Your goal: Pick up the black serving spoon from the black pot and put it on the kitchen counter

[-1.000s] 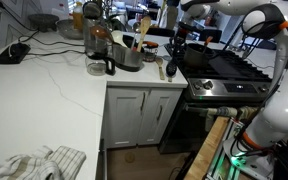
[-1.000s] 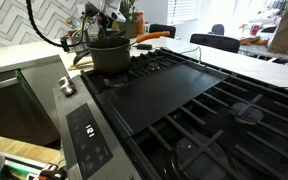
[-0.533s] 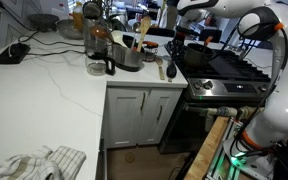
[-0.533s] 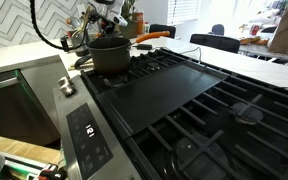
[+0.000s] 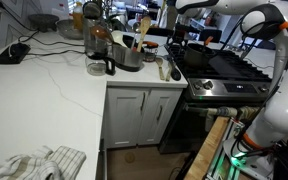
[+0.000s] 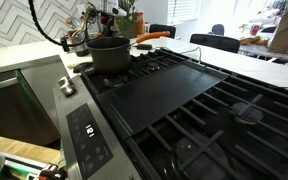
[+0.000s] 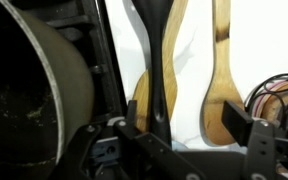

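The black serving spoon [image 7: 160, 60] shows just outside the black pot's [image 7: 69, 75] rim, its bowl pointing away from me. Its handle runs down between the fingers of my gripper [image 7: 184, 140]. They are wide open, so they do not pinch it. On the side away from the pot, the spoon crosses a wooden spoon [image 7: 142, 100] lying on the kitchen counter [image 7: 196, 45]. I'd leave it there and move my open gripper away.

Wrist view: black pot [image 7: 29, 90] cut off at L edge; black serving spoon [image 7: 160, 60] cropped at top.
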You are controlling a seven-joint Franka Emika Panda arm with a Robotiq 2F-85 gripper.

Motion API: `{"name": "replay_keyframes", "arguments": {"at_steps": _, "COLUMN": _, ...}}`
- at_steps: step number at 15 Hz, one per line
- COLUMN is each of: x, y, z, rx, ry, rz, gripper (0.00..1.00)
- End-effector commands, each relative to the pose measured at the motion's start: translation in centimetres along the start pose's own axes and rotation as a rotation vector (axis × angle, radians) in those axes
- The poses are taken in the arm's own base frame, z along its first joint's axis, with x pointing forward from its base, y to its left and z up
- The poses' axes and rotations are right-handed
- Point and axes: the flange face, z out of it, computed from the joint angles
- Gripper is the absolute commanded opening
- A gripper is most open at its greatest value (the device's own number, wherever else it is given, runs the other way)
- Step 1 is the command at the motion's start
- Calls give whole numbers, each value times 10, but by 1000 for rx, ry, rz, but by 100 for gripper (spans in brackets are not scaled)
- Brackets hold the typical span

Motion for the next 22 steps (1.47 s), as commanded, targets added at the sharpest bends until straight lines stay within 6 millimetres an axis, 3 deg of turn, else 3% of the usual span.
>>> {"name": "replay_keyframes", "arguments": {"at_steps": 1, "x": -37, "y": 6, "z": -41, "rx": -19, "ry": 132, "rz": -78, "gripper": 100}}
{"name": "replay_keyframes", "arguments": {"at_steps": 5, "x": -84, "y": 17, "z": -88, "rx": -19, "ry": 319, "rz": -139, "gripper": 100}}
{"name": "replay_keyframes", "arguments": {"at_steps": 8, "x": -116, "y": 39, "z": -109, "rx": 13, "ry": 391, "rz": -148, "gripper": 100}}
{"name": "replay_keyframes", "arguments": {"at_steps": 12, "x": -153, "y": 79, "z": -115, "rx": 37, "ry": 450, "rz": -118, "gripper": 100}}
{"name": "replay_keyframes", "arguments": {"at_steps": 18, "x": -200, "y": 152, "z": -100, "rx": 7, "ry": 396, "rz": -60, "gripper": 100}}
{"name": "replay_keyframes", "arguments": {"at_steps": 19, "x": -178, "y": 129, "z": -111, "rx": 18, "ry": 401, "rz": -80, "gripper": 100}}
{"name": "replay_keyframes", "arguments": {"at_steps": 22, "x": -193, "y": 148, "z": -107, "rx": 28, "ry": 399, "rz": -65, "gripper": 100}}
